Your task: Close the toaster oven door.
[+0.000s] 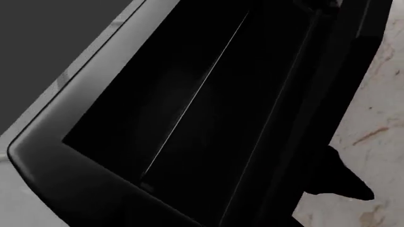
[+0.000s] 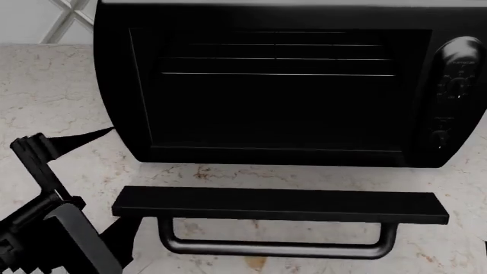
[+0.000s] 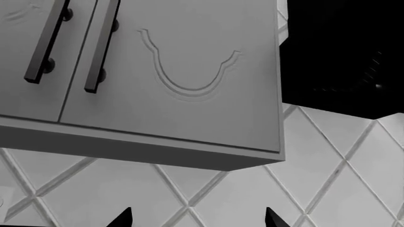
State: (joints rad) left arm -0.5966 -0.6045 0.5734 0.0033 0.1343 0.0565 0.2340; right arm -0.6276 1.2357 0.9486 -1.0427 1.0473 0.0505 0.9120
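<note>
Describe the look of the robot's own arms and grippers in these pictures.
The left arm is matte black with angular, blocky segments and one flat dark-grey rectangular panel; no cables or markings show. The right gripper shows only as two black pointed fingertips.

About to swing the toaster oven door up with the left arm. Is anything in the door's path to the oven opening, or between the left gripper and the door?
Nothing visible blocks either. The door hangs open, flat, in front of the toaster oven; only wire racks sit inside the cavity, none protruding. The left gripper is already at the door's left edge.
</note>
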